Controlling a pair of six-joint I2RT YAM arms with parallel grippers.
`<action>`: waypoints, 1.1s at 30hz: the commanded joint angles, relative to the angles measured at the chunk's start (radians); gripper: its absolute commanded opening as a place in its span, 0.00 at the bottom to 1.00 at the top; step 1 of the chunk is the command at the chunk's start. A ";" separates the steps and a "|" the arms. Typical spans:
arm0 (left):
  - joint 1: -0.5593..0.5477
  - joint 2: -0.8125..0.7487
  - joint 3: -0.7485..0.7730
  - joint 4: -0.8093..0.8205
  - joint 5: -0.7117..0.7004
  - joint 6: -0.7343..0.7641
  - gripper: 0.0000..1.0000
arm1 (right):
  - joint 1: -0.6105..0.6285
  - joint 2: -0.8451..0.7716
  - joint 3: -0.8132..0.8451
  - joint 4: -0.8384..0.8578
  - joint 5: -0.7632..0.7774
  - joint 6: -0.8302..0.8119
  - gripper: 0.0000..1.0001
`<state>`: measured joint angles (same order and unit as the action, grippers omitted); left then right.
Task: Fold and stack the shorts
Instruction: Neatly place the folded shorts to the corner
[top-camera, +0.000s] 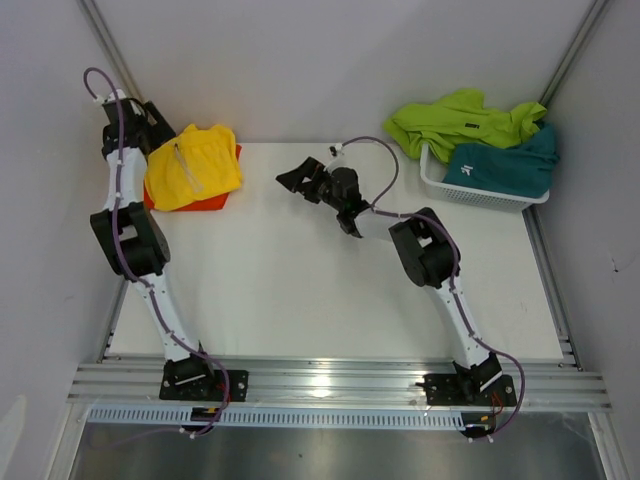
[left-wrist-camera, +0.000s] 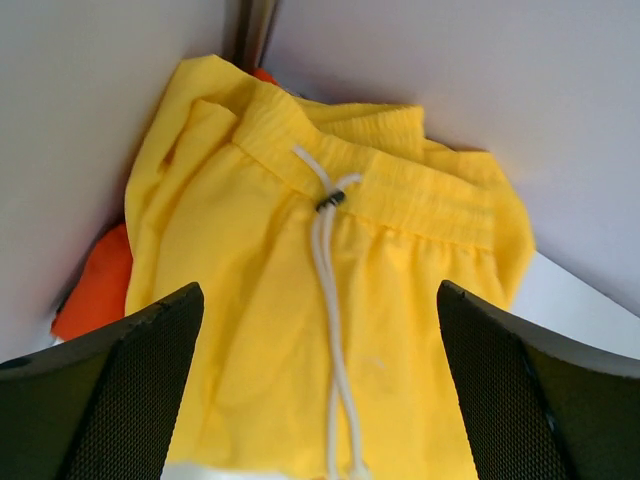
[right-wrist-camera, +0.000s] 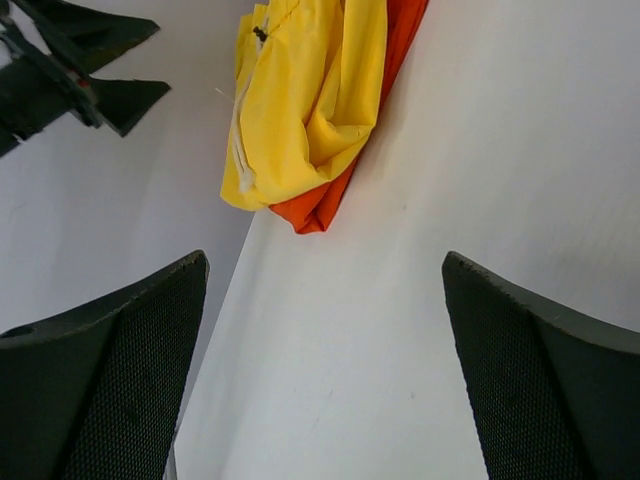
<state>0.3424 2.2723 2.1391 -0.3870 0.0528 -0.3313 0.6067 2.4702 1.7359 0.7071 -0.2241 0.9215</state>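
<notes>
two pairs lie stacked far left: yellow shorts (top-camera: 193, 165) over orange shorts (top-camera: 205, 203). we log left gripper (left-wrist-camera: 320, 290) and right gripper (right-wrist-camera: 325, 260) spread, empty (green shorts (top-camera: 455, 115), teal shorts (top-camera: 505, 165) at basket (top-camera: 440, 186)).

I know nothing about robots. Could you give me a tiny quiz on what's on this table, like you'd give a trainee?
1. True or false: the yellow shorts lie on top of the orange shorts.
2. Where are the teal shorts? A) in the white basket; B) on the yellow pair; C) clamped in a gripper.
3. What do the left gripper and the right gripper hold?
Key: 1 true. 2 A. 3 nothing; both stand open.
</notes>
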 joint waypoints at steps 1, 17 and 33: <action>-0.060 -0.212 -0.094 -0.018 -0.097 0.002 0.99 | -0.019 -0.154 -0.061 -0.023 -0.038 -0.090 0.99; -0.140 -0.996 -1.048 0.279 -0.061 -0.251 0.99 | -0.125 -0.951 -0.650 -0.420 0.061 -0.467 1.00; -0.283 -1.707 -1.583 0.194 0.018 -0.242 0.99 | -0.130 -1.835 -1.099 -0.888 0.391 -0.512 0.99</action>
<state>0.0628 0.6399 0.6235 -0.1719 0.0395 -0.5686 0.4774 0.7574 0.6811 -0.0704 0.0746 0.4423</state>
